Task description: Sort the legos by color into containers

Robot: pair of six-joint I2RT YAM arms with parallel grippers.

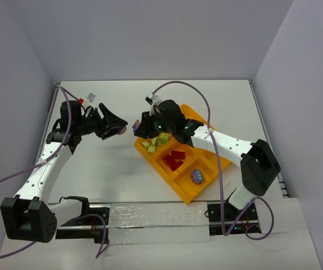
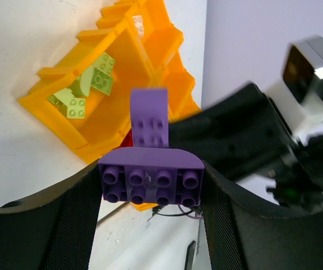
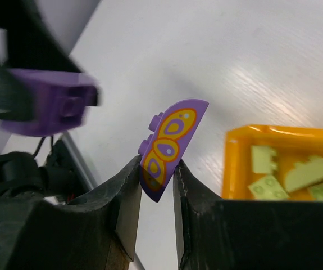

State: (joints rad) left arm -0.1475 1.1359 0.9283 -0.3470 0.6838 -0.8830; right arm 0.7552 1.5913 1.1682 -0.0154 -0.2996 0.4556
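Both of your arms reach in from the near edge and meet over the white table (image 1: 110,169), just off the left corner of the orange-yellow plastic compartment tray (image 1: 185,192). Your left arm (image 1: 43,169) stretches forward and bends inward, with the left gripper (image 1: 119,129) pointing right. Your right arm (image 1: 234,147) crosses above the tray's far end, with the right gripper (image 1: 136,126) pointing left, tips nearly facing. The left gripper is clenched on a purple studded rectangular brick (image 2: 151,181), pinched at its short ends between both pads, studs toward the wrist camera. The right gripper is clamped on a curved purple piece with an orange-yellow wing pattern (image 3: 169,140), gripped at its lower end, the rest standing above the fingers. The two held pieces are near each other but apart. In the tray, yellow-green bricks (image 1: 157,142) lie in the far-left compartment and red bricks (image 1: 175,159) in the next one nearer. One purple patterned piece (image 1: 196,176) lies in the nearest.
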